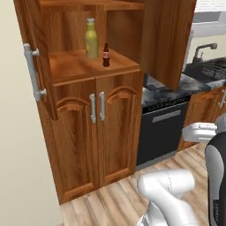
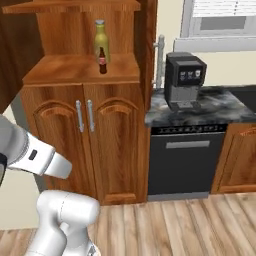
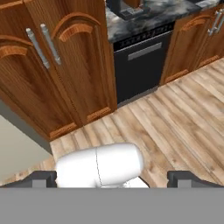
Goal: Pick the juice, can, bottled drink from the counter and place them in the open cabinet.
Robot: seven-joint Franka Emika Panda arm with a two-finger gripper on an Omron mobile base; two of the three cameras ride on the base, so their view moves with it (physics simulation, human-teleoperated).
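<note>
The juice (image 1: 91, 39), a tall yellow bottle with a grey cap, stands on the shelf of the open cabinet (image 1: 70, 68). The bottled drink (image 1: 106, 55), small and dark with a red label, stands just in front of it to the right. From the right base both appear again: the juice (image 2: 101, 40), the bottled drink (image 2: 102, 61) and the cabinet shelf (image 2: 65, 67). The can is out of view. My gripper (image 3: 116, 179) is open and holds nothing. It hangs low over the wooden floor, facing the cabinet's lower doors (image 3: 52, 57) and the counter (image 3: 144, 17).
A black coffee machine (image 2: 184, 80) stands on the marbled counter (image 2: 220, 107), above a dark dishwasher (image 2: 185, 160). A sink with a faucet (image 1: 204, 49) lies further right. The cabinet's upper doors (image 1: 163, 39) stand swung open. Wooden floor (image 3: 183, 122) stretches in front.
</note>
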